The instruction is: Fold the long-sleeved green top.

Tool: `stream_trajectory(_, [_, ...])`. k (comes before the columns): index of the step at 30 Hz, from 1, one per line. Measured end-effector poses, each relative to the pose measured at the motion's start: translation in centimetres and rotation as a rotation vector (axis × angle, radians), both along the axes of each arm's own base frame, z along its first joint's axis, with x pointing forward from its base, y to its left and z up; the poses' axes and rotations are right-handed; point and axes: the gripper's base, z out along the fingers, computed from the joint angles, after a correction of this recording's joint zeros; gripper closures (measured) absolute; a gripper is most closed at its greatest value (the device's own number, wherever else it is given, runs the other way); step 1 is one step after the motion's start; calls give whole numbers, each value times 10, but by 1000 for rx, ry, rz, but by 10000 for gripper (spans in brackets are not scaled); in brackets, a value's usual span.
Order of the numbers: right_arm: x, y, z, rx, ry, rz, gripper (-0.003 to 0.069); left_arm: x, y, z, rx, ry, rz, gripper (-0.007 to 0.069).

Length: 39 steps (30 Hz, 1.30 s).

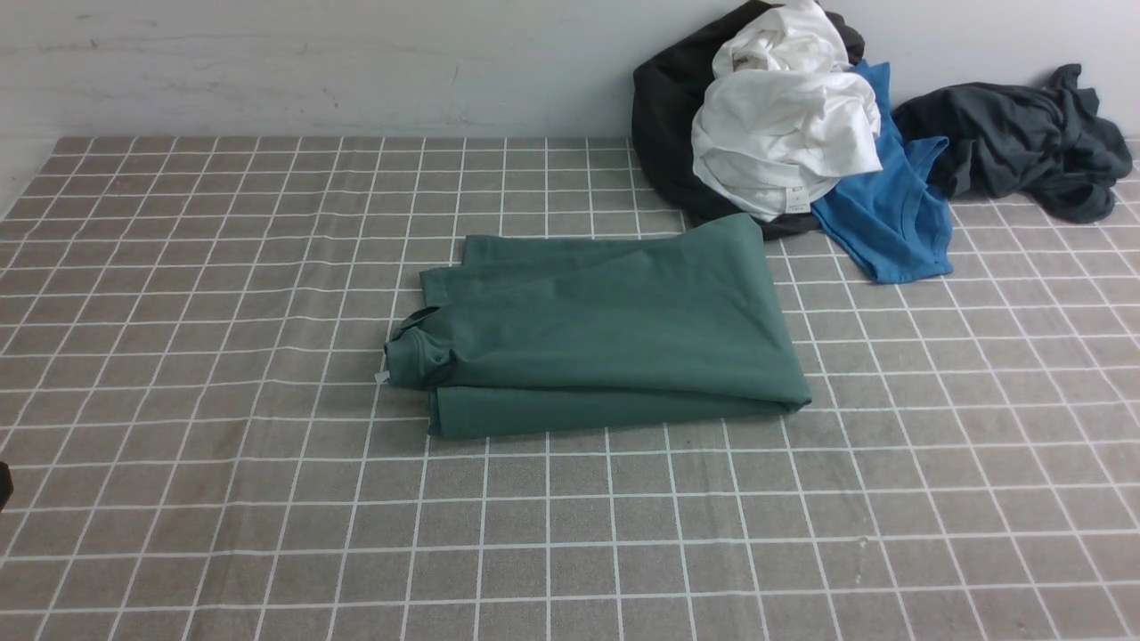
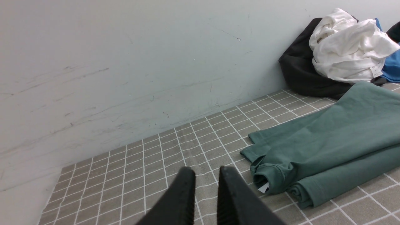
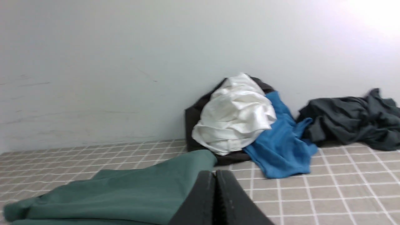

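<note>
Mid-worktop (image 1: 178, 534), the folded green top (image 1: 606, 329) hides its sleeves, left tool (image 2: 204, 175) slightly parted and empty, right tool (image 3: 215, 176) closed and empty.

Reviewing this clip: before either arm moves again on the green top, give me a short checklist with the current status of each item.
1. The green long-sleeved top lies folded in layers on the checked tablecloth: ok.
2. Nothing rests on top of it: ok.
3. Apart from the clothes pile: not ok; its far corner reaches the black garment beneath the white garment, and contact cannot be ruled out.
4. Left gripper free of cloth: ok; narrow gap between its fingers, nothing in it.
5. Right gripper free of cloth: ok; shut, empty.
6. Sleeves tucked inside the fold: cannot tell; only a rolled edge with a white label shows.
</note>
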Motion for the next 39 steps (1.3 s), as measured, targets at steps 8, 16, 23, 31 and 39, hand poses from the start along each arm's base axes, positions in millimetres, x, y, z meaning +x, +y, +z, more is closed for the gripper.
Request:
stream_trajectory(8, [-1,-4,-26,-94,277,-66,670,0,0,0,0,0,0,526])
stream_trajectory(16, [-1,-4,-27,-103,298,-62,670,0,0,0,1,0,0,526])
stream_trajectory(23, [-1,-4,-27,-103,298,-62,670,0,0,0,1,0,0,526])
stream_trajectory(31, [-1,-4,-27,-103,298,-62,670,0,0,-2,-1,-11,1,526])
stream_trajectory(39, [-1,-4,-27,-102,299,-62,670,0,5,-64,-6,11,85,526])
